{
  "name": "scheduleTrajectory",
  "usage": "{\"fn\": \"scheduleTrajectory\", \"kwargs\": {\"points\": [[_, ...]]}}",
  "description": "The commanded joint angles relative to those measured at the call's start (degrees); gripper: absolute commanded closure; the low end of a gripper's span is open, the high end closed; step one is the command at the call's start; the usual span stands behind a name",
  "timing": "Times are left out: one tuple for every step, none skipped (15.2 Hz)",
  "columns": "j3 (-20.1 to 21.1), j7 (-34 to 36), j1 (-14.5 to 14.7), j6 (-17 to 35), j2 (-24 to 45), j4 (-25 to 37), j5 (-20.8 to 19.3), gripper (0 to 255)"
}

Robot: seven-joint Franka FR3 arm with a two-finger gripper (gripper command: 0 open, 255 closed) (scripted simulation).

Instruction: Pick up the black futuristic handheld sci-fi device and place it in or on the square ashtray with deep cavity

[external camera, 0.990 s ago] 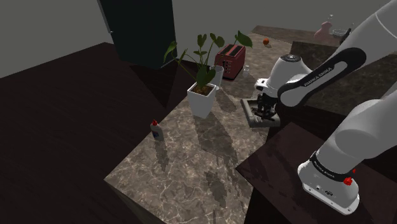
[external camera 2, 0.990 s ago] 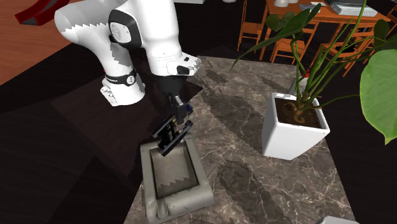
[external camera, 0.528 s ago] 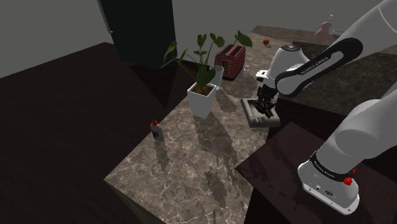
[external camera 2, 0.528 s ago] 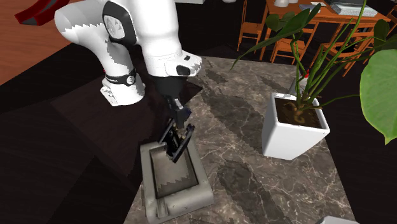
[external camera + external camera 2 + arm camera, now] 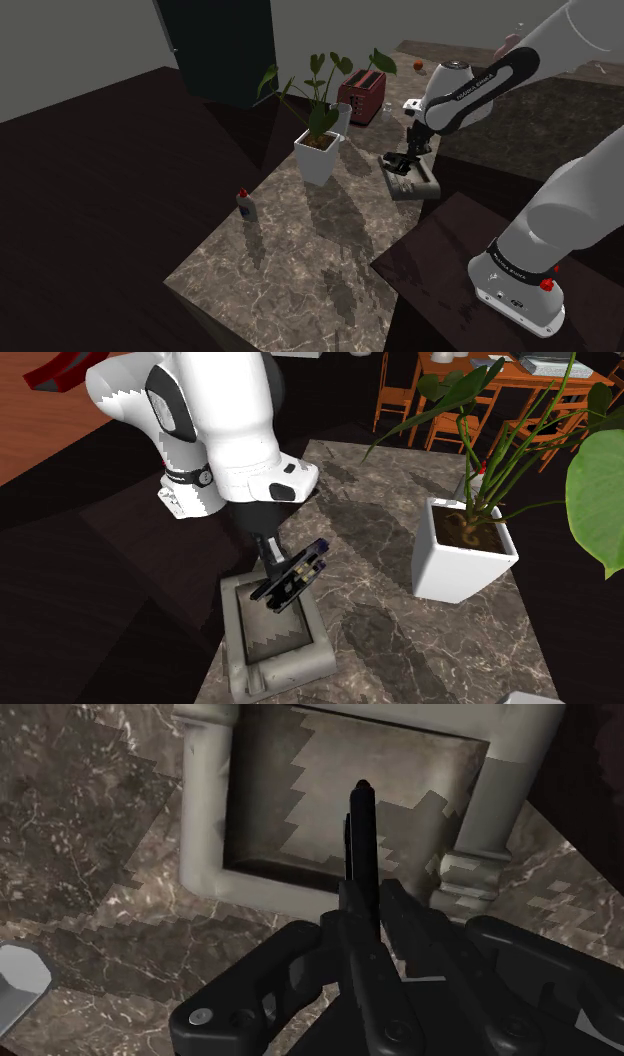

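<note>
Well, at the shoulder view's left, a small glue bottle (image 5: 244, 206) with a red cap stood alone near the edge of the brown stone bench (image 5: 290, 270). Next along was a white square planter (image 5: 320, 153) holding a leafy green plant (image 5: 325, 85). In the second exterior view its biggest leaf was cut off by the picture's right edge. Behind the planter sat a red toaster (image 5: 362, 96), and past that a tiny orange thing (image 5: 417, 66), too small to name.

Then came the grey square ashtray (image 5: 204, 814), lying by the bench's edge near the dark stand (image 5: 450, 260). The white arm (image 5: 470, 90) bent down over it, its upper links running out of the shoulder view's top right corner. The end effector (image 5: 363, 909) was clenched on the black handheld device (image 5: 361, 834). The device stuck out beyond the fingers as a thin dark blade, seen edge-on, pointing at the ashtray's deep hollow. It hung over the cavity; whether its tip touched the bottom I could not tell. In both outside views the device merged with the black hand, so its outline was hard to pick out.

In the wrist view a pale grey object (image 5: 18, 979) lay on the stone, cut off at the corner of the picture, and I could not say what it was.
</note>
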Motion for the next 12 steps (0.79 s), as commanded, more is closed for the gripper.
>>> {"fn": "scheduleTrajectory", "kwargs": {"points": [[-0.2,-0.4,0.4,1.9,2.3,-0.4,0.6,255],[-0.4,-0.6,0.5,2.9,3.2,-0.5,0.9,255],[-0.5,-0.9,0.7,4.0,4.2,-0.6,1.3,255],[-0.6,-1.1,0.8,5.0,5.1,-0.7,1.7,255],[-0.7,-1.4,1.0,6.0,6.1,-0.8,2.2,255],[-0.8,-1.8,1.2,7.1,7.1,-0.9,2.7,255],[-0.9,-2.2,1.4,8.1,8.1,-0.9,3.3,255],[-0.9,-2.7,1.5,9.1,9.1,-0.9,4.0,255],[-0.9,-3.3,1.7,10.1,10.2,-1.0,4.8,255],[-0.9,-3.9,1.9,11.1,11.2,-1.0,5.8,255],[-0.8,-4.6,2.0,12.1,12.3,-0.9,6.8,255],[-0.4,-6.3,2.1,14.0,14.3,-0.9,9.2,255]]}}
